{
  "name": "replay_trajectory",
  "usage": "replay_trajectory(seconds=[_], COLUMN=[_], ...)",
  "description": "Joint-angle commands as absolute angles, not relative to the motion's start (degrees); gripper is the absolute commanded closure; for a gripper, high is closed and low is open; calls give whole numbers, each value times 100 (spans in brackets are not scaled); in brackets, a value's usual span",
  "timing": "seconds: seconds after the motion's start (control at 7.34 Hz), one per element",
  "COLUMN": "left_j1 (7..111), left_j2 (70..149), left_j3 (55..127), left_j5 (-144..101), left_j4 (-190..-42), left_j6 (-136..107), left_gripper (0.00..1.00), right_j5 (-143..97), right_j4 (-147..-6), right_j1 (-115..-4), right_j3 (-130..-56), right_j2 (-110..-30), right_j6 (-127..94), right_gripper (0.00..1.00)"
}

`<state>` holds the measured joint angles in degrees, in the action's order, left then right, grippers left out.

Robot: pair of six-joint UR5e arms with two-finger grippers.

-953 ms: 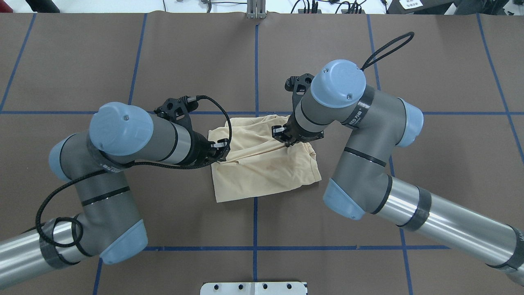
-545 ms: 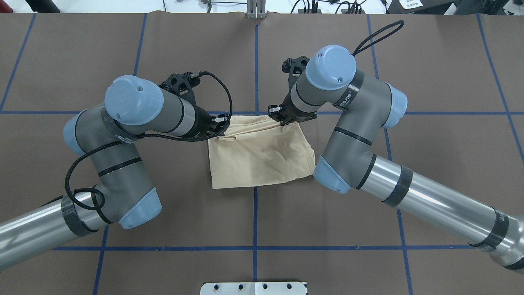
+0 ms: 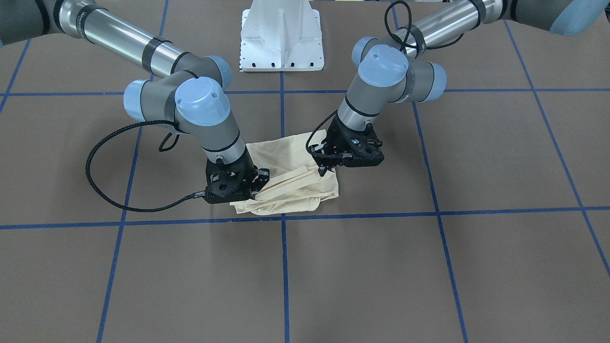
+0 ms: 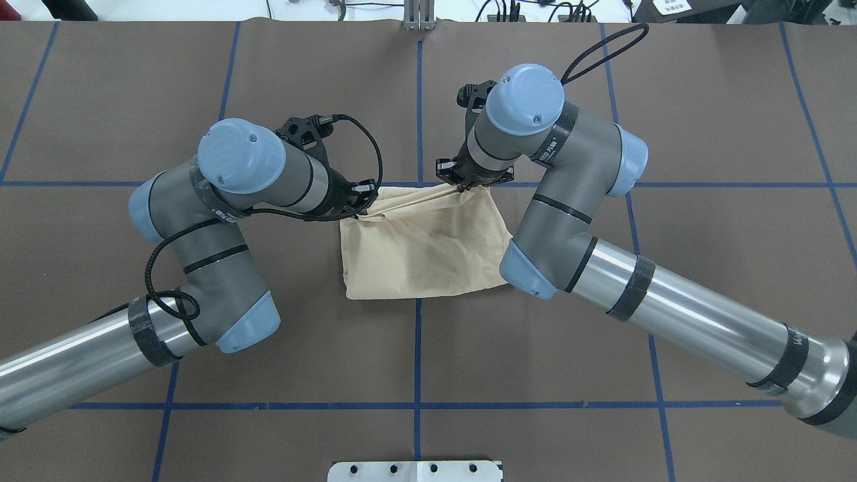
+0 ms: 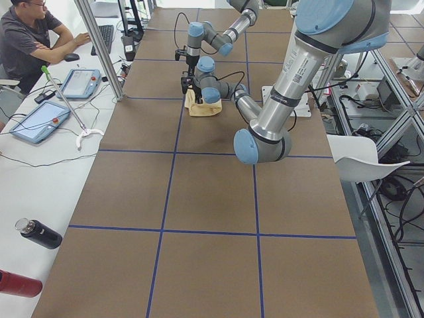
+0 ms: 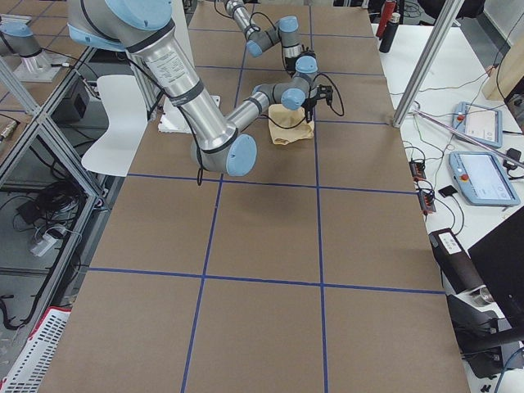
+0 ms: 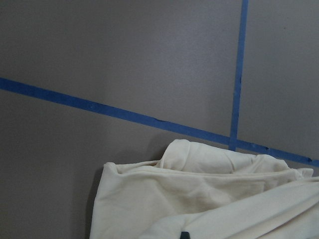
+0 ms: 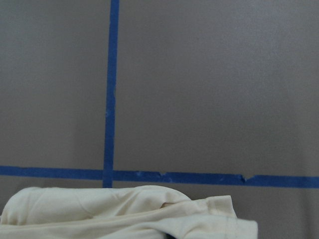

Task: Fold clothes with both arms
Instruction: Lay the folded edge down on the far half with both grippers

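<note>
Shirt point(image 4: 422, 258) — far edge in left gripper point(image 4: 360, 206), right gripper point(image 4: 460, 187)

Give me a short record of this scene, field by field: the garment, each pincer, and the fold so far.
garment: cream shirt, folded to a rough rectangle on the brown table
left pincer: shut on the shirt's far edge, left corner
right pincer: shut on the same edge, right corner
edge between them: stretched taut, near a blue tape line
print: not visible
</note>
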<state>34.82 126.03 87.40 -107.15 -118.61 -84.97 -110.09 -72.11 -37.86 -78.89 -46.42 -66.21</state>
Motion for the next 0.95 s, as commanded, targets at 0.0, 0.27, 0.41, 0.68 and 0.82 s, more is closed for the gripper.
replay_trajectory(seconds=[0.0,0.27,0.41,0.68,0.82], left_j1=[3498,3498,3498,3533,3672], left_j2=[12691,12691,12691,12691,12691], left_j3=[8534,8482,8464,8473,8490], left_j5=[-10688,-10679,-10679,-10670,-10661], left_j4=[-12049,-12050,-12050,-12024,-12006], left_j6=[-8543,-8525,-8517,-8525,-8534], left_gripper=[100,100,100,14,0], right_j5=[-11004,-11004,-11013,-11004,-11004], right_j4=[-7207,-7207,-7207,-7198,-7111], right_j1=[-3771,-3718,-3718,-3727,-3753], right_j3=[-7709,-7550,-7550,-7550,-7550], right_j2=[-4449,-4316,-4324,-4342,-4342], right_j6=[-6662,-6653,-6645,-6627,-6636], right_gripper=[100,100,100,31,0])
